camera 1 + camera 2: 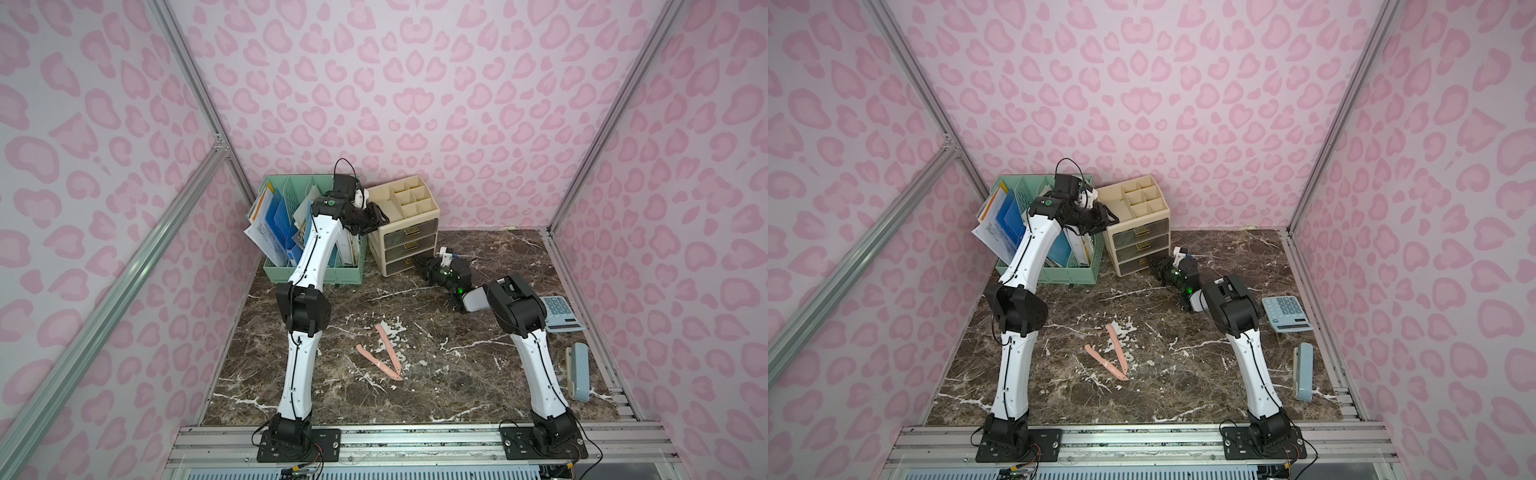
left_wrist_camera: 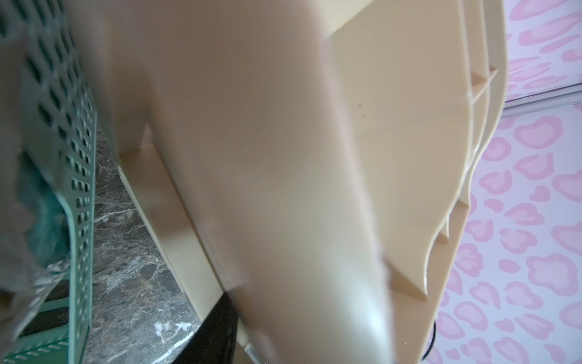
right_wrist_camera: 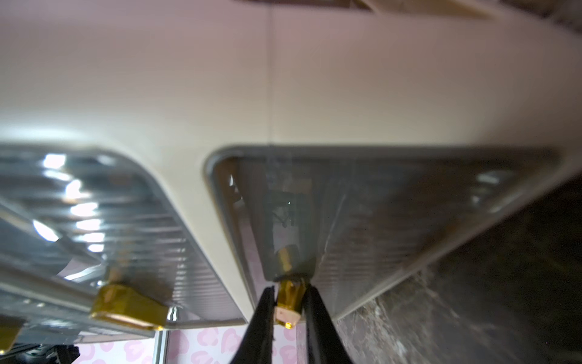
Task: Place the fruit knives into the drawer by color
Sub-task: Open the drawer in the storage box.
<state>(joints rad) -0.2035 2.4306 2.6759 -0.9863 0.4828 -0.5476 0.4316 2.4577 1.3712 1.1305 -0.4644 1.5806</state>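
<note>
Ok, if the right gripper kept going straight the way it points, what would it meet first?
The right gripper has the gold handle between its fingers. Going straight on, it would likely press into the bottom drawer, whose ribbed translucent front sits just behind the handle.

**Clear middle, crowded back corner**

The dark marble-patterned tabletop (image 1: 457, 374) is bare through its centre and front, except for two pink plastic knives (image 1: 387, 349) touching in a V. At the back left, a green perforated plastic file rack (image 1: 340, 276) and a cream plastic drawer cabinet (image 1: 405, 226) stand just beside each other, with only a narrow gap between them. The right gripper (image 1: 419, 262) blocks the lowest drawer front, pinching its gold handle (image 3: 286, 302). A pale blue calculator (image 1: 561, 313) and a blue-grey stapler (image 1: 578, 376) line the right edge.
</note>
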